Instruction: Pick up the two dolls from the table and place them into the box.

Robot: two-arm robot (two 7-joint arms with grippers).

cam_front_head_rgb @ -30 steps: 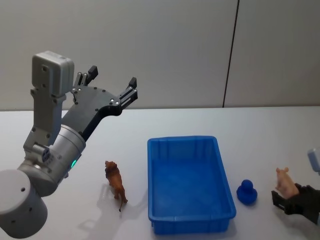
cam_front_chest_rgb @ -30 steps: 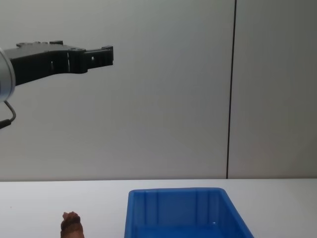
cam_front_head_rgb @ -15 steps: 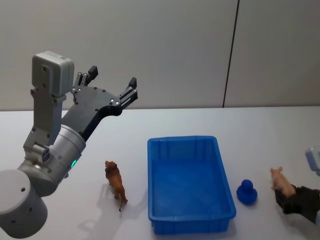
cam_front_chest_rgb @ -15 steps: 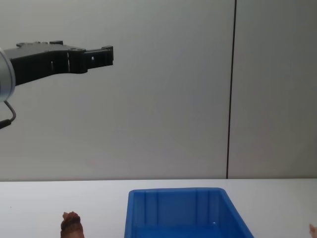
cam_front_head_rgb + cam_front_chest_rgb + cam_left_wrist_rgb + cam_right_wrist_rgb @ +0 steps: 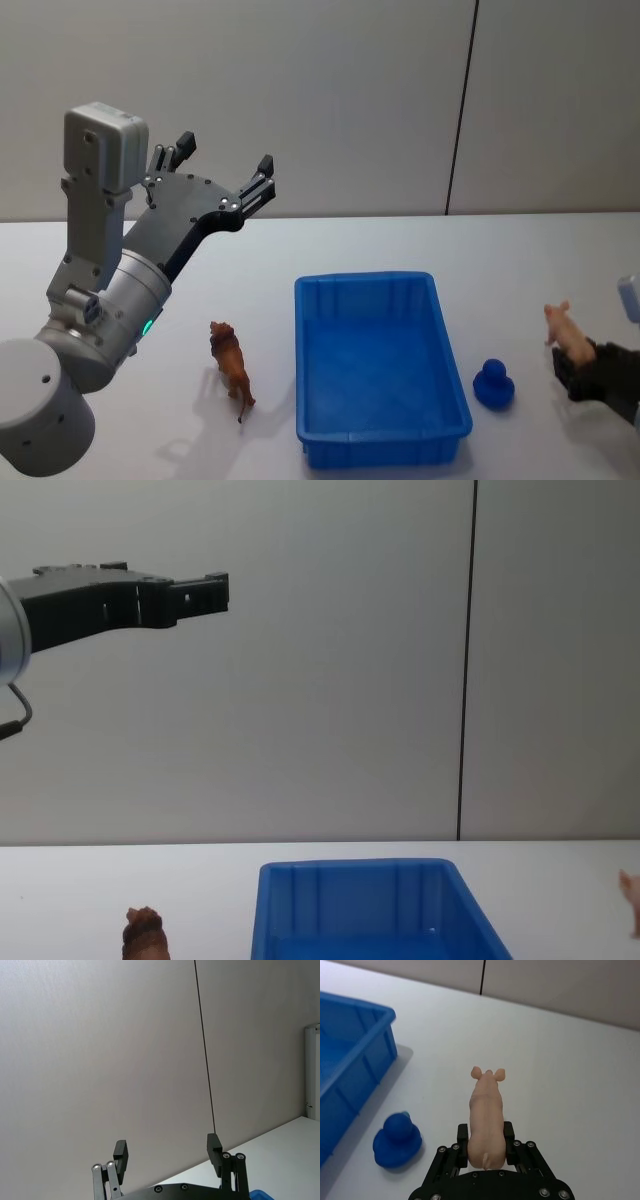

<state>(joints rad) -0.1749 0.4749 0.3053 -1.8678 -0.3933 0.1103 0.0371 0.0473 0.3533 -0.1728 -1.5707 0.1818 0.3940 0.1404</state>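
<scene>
A brown four-legged doll [image 5: 231,368] with a darker shaggy head stands on the white table [image 5: 120,300], left of the blue box [image 5: 378,368]; its head [image 5: 145,932] shows at the chest view's lower edge. My right gripper [image 5: 572,362] is shut on a pale pink pig doll [image 5: 563,332], lifted off the table to the right of the box. In the right wrist view the pig [image 5: 485,1115] sits between the gripper's fingers [image 5: 462,1136], nose pointing away. My left gripper [image 5: 222,165] is raised high at the left, open and empty [image 5: 167,1155].
A small blue toy duck [image 5: 494,384] sits on the table between the box and my right gripper, also seen below the pig as the duck [image 5: 397,1140]. A grey wall with a vertical dark seam [image 5: 460,110] stands behind the table.
My right gripper has risen with the pink pig doll, which now sits higher in the head view and enters the chest view's right edge. The left arm has not moved.
</scene>
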